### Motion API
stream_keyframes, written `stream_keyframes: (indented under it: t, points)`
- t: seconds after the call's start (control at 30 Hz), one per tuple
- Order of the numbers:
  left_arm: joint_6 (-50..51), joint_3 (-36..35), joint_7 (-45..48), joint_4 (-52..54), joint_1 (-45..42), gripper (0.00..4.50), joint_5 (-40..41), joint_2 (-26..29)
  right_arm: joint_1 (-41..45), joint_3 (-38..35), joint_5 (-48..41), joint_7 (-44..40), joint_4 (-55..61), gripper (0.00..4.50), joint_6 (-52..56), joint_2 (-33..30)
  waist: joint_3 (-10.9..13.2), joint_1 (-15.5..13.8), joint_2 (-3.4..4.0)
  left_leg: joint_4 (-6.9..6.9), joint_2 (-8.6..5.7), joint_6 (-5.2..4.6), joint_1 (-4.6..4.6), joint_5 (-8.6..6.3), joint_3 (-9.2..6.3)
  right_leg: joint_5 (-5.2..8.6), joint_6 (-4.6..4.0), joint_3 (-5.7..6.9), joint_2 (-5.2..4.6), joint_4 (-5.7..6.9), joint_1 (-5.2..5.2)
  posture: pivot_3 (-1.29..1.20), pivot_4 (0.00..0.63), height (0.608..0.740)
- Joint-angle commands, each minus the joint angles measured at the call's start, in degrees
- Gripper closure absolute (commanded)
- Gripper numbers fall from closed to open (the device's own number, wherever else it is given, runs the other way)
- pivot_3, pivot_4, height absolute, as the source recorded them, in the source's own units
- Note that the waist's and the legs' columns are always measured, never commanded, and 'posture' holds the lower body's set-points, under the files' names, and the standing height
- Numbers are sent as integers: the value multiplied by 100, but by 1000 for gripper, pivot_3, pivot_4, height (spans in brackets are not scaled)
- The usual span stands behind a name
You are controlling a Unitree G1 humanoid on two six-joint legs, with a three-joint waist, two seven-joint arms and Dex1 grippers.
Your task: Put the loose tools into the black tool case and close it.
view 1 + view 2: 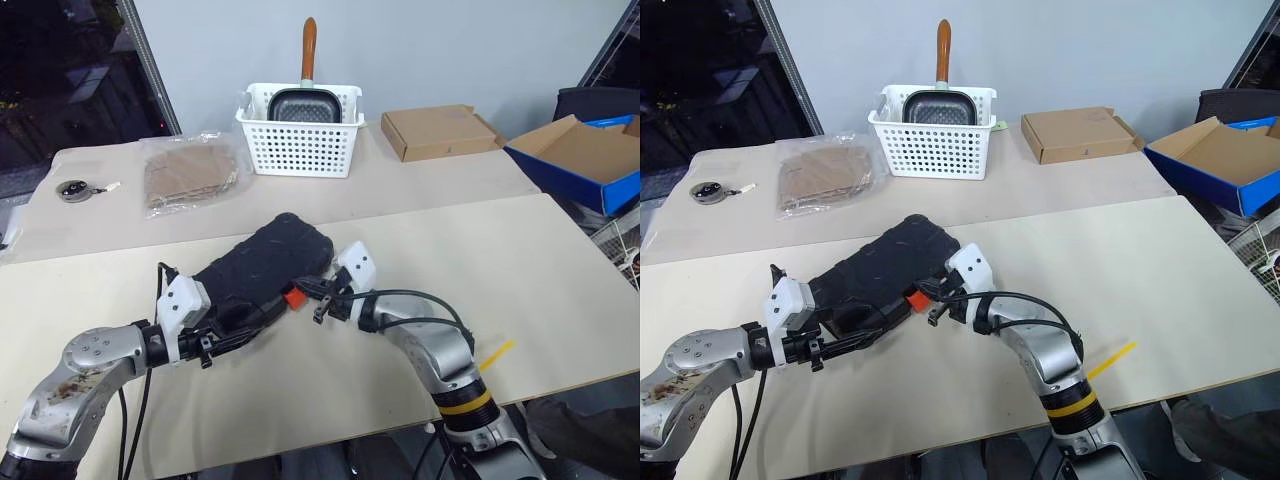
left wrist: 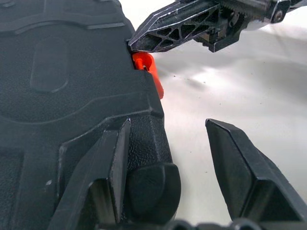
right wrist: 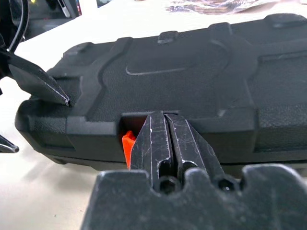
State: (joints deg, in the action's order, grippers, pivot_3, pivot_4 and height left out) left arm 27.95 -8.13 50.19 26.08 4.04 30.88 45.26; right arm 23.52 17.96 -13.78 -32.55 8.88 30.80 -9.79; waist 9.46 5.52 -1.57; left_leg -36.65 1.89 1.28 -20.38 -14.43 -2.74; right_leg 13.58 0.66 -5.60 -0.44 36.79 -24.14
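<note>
The black tool case lies shut on the near table, its textured lid up. Its small orange latch sticks out of the near edge. My right gripper is shut, and its tips sit in the notch right at the latch. My left gripper stands open astride the case's near left corner. One of its fingers rests on the lid and the other stays off the side with table showing between. The loose tools are out of view.
A white perforated basket holding a pan stands at the back. Beside it lie a flat cardboard box and an open blue box. A plastic bag and a small round object lie back left.
</note>
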Motion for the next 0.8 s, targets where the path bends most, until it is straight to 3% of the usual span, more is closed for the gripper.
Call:
stream_keyframes:
  t: [0.03, 0.23, 0.47, 0.8]
  points:
    - [156, 105, -27, -8, 113, 1834, -47, -5, -56, 132, 116, -94, 16, 4418, -281, -5, 0, 7, 0, 0, 0, 0, 3, 0, 0, 0, 0, 0, 0, 1, 2, 0, 150, 740]
    - [184, 89, -34, -15, 100, 1834, -37, 16, -403, -156, -633, -779, 821, 4418, -259, -225, 0, 4, 1, 3, 3, 0, 3, 0, 0, 1, -2, 1, 4, 2, 0, 0, 150, 740]
    - [229, 93, -15, -32, 66, 1834, -49, 44, -369, -114, -498, -895, 757, 4418, -224, -666, 0, 1, 0, 3, -1, 0, 8, 0, 1, 1, -1, 0, 1, 3, 3, 0, 150, 740]
    - [370, 67, -45, 71, 30, 1834, -16, 58, -163, -80, -311, -543, 213, 4418, -505, -116, 0, -3, 0, 3, 1, 0, 6, 0, 0, 1, -1, 0, 4, 3, 2, 0, 150, 740]
